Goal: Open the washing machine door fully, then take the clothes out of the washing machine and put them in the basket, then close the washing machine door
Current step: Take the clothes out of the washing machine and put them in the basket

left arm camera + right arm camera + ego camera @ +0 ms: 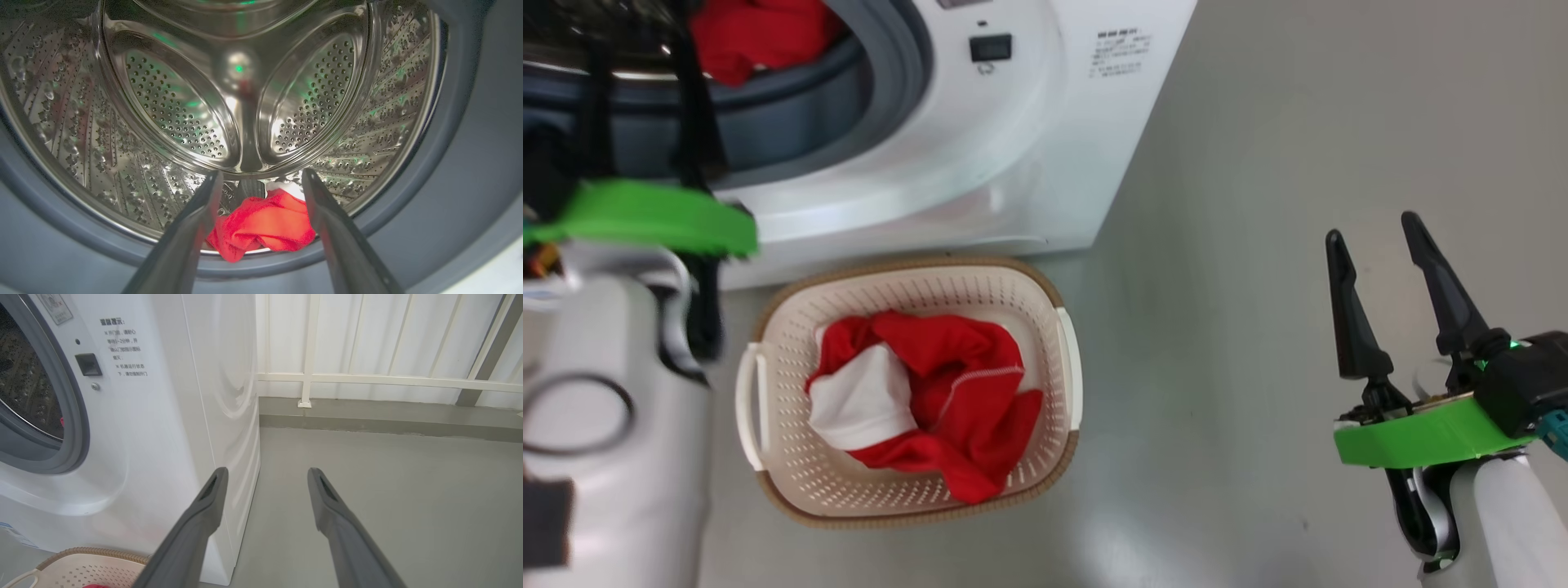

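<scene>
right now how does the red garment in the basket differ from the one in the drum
The basket garment lies in the basket on the floor; the drum garment sits low in the drum. The basket garment shows a broad white panel; the drum garment shows mostly red. The open left hand points at the drum garment, not the basket garment. Both are crumpled red fabric.

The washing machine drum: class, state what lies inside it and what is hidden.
A red garment with a white patch lies at the front of the drum, by the grey rubber ring, ahead of the open left gripper. Anything beneath it is covered.
</scene>
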You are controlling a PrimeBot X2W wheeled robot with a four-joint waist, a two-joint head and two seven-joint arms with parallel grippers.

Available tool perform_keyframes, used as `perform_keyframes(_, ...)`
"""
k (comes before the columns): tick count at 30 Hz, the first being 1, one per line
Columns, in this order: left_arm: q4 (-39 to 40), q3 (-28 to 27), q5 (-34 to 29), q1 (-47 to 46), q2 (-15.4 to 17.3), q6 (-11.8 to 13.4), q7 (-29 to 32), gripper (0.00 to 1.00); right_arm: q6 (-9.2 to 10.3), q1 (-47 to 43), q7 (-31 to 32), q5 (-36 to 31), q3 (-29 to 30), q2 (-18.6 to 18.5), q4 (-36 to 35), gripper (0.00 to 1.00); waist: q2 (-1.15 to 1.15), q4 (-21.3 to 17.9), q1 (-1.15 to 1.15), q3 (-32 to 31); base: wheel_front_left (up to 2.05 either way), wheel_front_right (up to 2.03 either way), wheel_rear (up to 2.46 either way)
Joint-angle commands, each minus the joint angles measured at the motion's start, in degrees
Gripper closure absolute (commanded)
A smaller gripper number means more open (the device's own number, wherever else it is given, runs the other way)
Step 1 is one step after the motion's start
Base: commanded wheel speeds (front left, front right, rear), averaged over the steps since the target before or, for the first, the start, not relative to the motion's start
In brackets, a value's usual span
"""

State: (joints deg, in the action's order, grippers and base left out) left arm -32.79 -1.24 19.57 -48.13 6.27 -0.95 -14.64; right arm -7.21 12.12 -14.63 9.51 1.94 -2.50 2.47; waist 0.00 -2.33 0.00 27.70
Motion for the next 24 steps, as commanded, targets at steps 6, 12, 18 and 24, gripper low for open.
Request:
perform_keyframes(6, -5.53, -3.11, 4.42, -8.53, 4.47, -3.31, 4.0, 0.0, -0.28, 2.09, -0.37, -1.53, -1.61, -0.38, -1.66, 0.0, 0.0, -2.44, 0.0, 5.89, 0.0, 0.0, 0.0)
perform_keyframes(12, -11.86, -3.2, 7.52, -15.32, 6.52, -5.21, 7.97, 0.0, -0.28, 3.81, -0.37, -1.91, -2.43, -0.38, -1.7, 0.0, 0.0, -3.25, 0.0, 8.37, 0.0, 0.0, 0.0)
perform_keyframes(18, -17.25, -0.72, 7.83, -19.75, 8.63, -5.98, 13.49, 0.0, -0.28, 4.77, -0.37, -2.16, -2.83, -0.38, -1.53, 0.0, 0.0, -3.75, 0.0, 8.87, 0.0, 0.0, 0.0)
perform_keyframes(24, -21.98, 1.55, 6.05, -22.12, 10.83, -5.14, 18.39, 0.0, -0.28, 5.1, -0.37, -1.48, -3.93, -0.38, -1.16, 0.0, 0.0, -4.86, 0.0, 8.74, 0.0, 0.0, 0.0)
